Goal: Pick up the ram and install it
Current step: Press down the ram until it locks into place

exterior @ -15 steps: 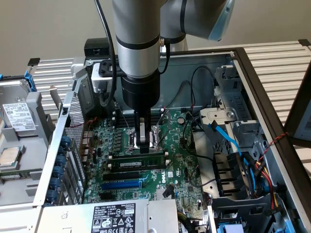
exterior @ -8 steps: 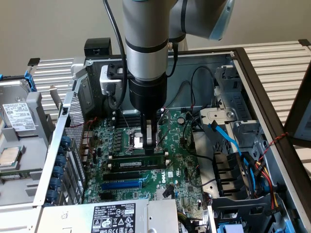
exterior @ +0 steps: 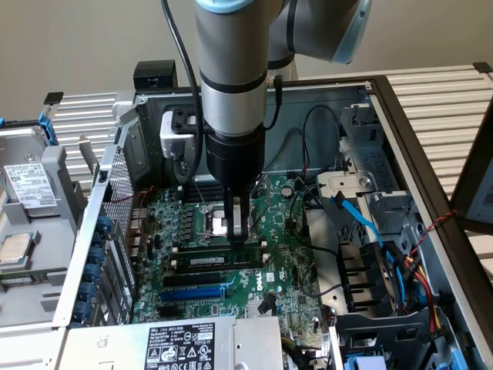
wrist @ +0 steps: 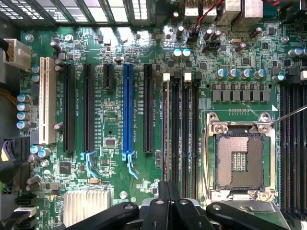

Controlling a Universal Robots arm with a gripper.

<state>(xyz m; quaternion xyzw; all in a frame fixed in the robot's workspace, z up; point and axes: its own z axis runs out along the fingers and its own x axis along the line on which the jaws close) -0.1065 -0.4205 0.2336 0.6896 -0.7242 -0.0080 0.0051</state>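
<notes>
The ram (exterior: 212,260) stands on edge in a memory slot beside the empty CPU socket (exterior: 218,223), its white label strip facing the exterior view. In the wrist view the ram (wrist: 166,129) is a thin brownish line seen edge-on, in the memory slot closest to the black card slot (wrist: 147,108). My gripper (exterior: 239,240) points straight down with its fingers shut, the tips right at the ram's end toward the exterior view's right. I cannot tell whether they touch it. Nothing shows between the fingers (wrist: 163,201).
The motherboard (exterior: 285,270) lies in an open PC case. A blue slot (exterior: 192,293) and black slots sit near the ram. Blue cables (exterior: 362,223) and bundled wires crowd the exterior view's right. A power supply (exterior: 185,343) is in front, a hard drive (exterior: 27,185) outside at left.
</notes>
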